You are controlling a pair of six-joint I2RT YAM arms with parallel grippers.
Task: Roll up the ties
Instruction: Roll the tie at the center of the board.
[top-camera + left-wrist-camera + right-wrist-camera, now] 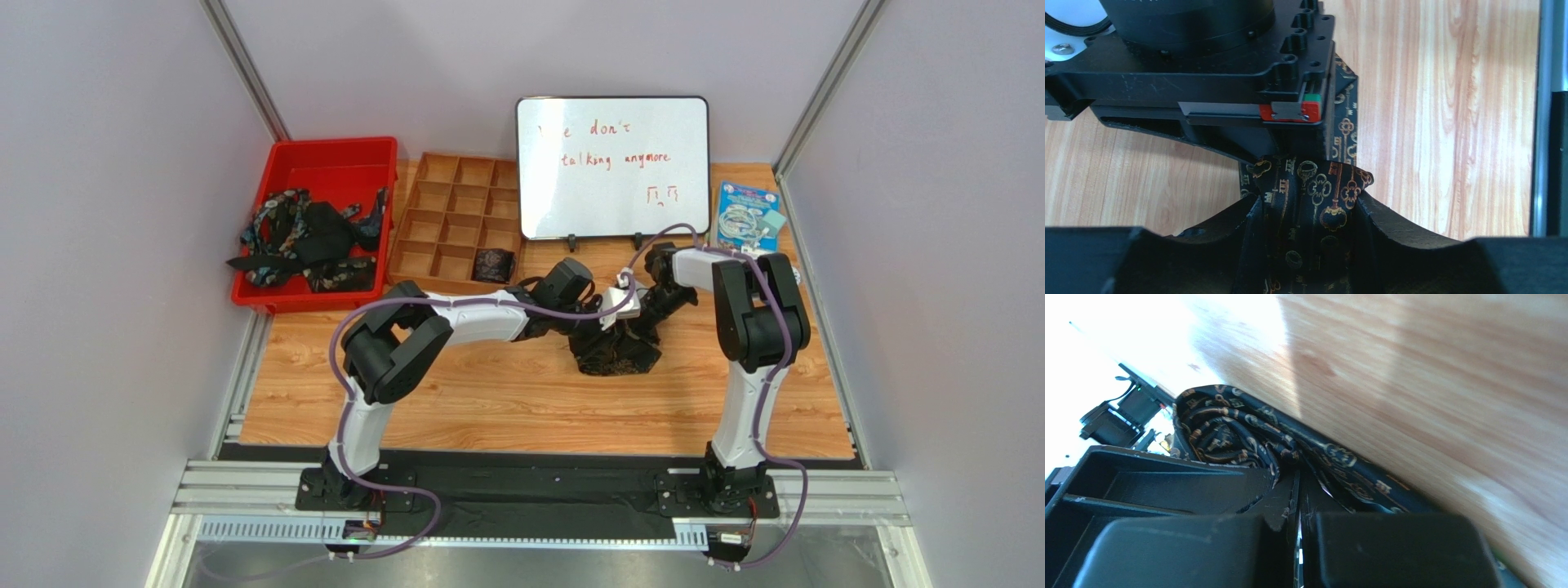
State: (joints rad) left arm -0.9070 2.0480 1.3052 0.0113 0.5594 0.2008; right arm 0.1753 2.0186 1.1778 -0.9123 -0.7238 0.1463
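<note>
1. Centrally, on a wood-grain tabletop [515, 392], two robot arms reach inward and meet over one dark tie [613, 349] lying in a loose heap.
2. Seen up close, this tie is black with a gold pattern of keys and rings. One stretch lies flat on the wood and another is bunched into a fold.
3. One left tool [1309, 214] stands partly closed. The bunched fold fills the gap between its two fingers, and the fabric touches both of them, so it has the tie pinched.
4. One right tool [1298, 502] has its two fingers pressed together with only a thin slit between them. Coiled folds of the tie lie right against its tips. I cannot tell whether any fabric is caught in the slit.
5. One red bin [325, 159] sits at the far left and holds tangled ties [307, 235]. They overlap too much to count, and one end hangs over the left rim.
6. One wooden tray [454, 221] with many small compartments stands just right of the bin. One rolled tie [493, 263], a small dark coil, sits in the right-hand compartment of the nearest row.
7. One whiteboard [613, 165] with red handwriting stands behind the arms, and one blue packet [748, 217] lies to its right.
</note>
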